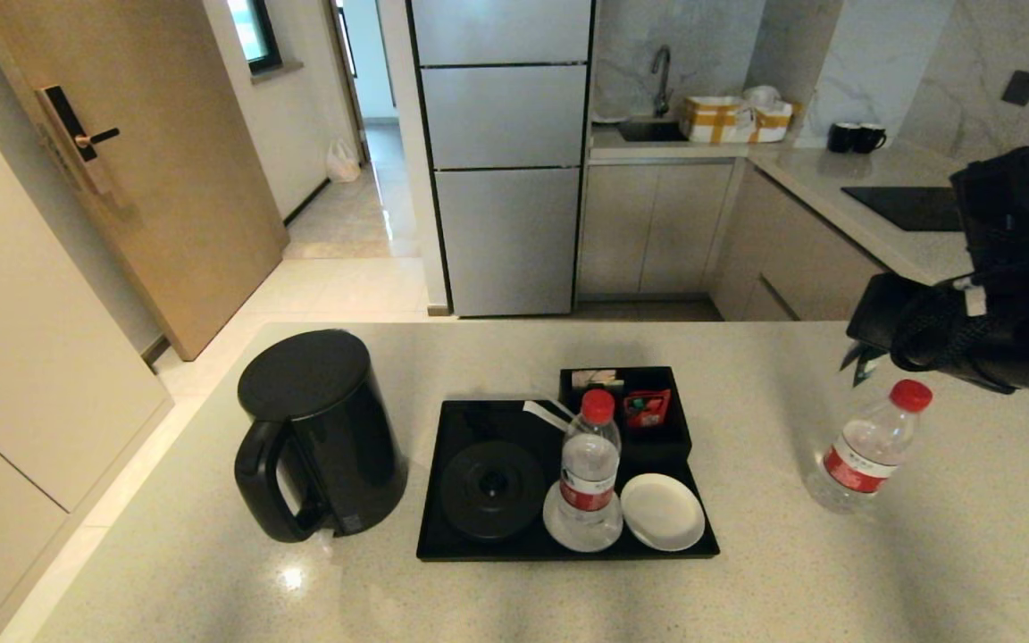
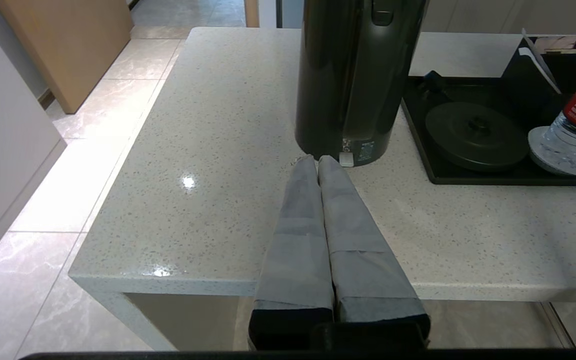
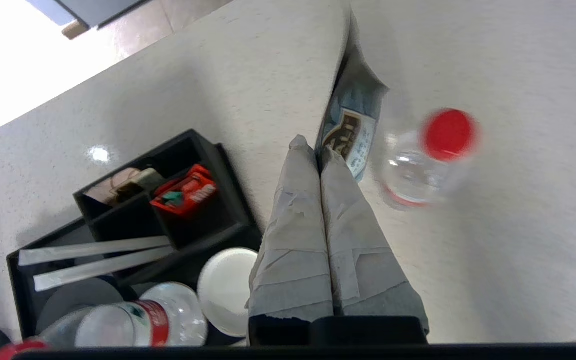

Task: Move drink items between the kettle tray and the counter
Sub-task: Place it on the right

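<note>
- Sachet [image 3: 353, 132]: dark teal packet with pale print, pinched at its edge between the tips of the right pincer [image 3: 319, 150], held in the air above the bench [image 1: 836, 572].
- Right pincer: fingers together, clamped on the sachet; it hangs over bare bench between the kettle tray [image 1: 443, 536] and a water bottle [image 1: 867, 446] standing off the tray to the right.
- Second water bottle [image 1: 589, 469] upright on the nearer-left white coaster of the tray; the other coaster [image 1: 663, 511] is bare. Compartment box [image 1: 626, 406] at the tray's far corner holds a red packet and other sachets.
- Kettle [image 1: 318, 438] stands on the bench left of the tray, off its round base [image 1: 492, 489].
- Left pincer [image 2: 318, 160]: fingers together, empty, parked near the bench's front edge by the kettle.
- Step, judged: sachet in transit from tray to bench. Next move calls for carrying it on to the right, past the bottle.
</note>
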